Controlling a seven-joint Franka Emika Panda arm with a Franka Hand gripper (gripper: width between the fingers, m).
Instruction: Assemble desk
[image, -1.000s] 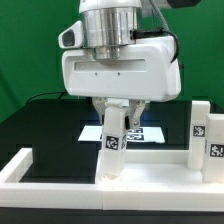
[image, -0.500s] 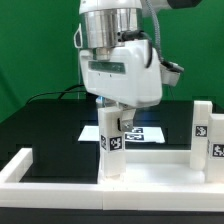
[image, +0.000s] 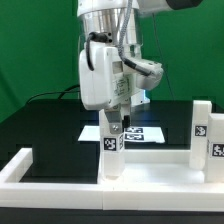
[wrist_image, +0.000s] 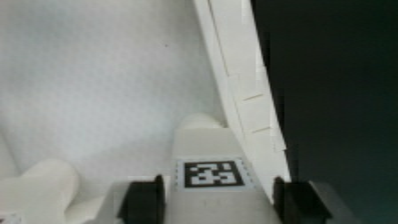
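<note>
Arm over the near half of the table, gripper (image: 113, 127) pointing straight down and clamped on a leg block (image: 112, 150), which stands upright on the tabletop slab (image: 150, 168). The slab lies flat along the table's near edge, recessed face up. In the wrist view the two dark fingers (wrist_image: 146, 199) sit hard against both sides of the tagged block (wrist_image: 214, 172), with the slab's raised rim (wrist_image: 240, 80) running just beside it, so the leg is going in close to a slab edge. A second leg block (image: 205, 135) already stands upright near the table's near corner on the exterior view's right, well apart from the held one. The marker board (image: 140, 131) lies flat behind, toward the table's middle. Judged step: seating or twisting this leg into its socket on the slab. Compared with a second ago, the hand has rotated about its vertical axis: its broad face was square to the exterior camera then, and now shows side-on, while the leg has stayed on the same spot. That reads as a screwing turn in progress. Next move likely calls for keeping the leg vertical and pressed down through the turn, then letting go and re-gripping if more rotation is needed. Whether the leg is fully seated cannot be told from here.
</note>
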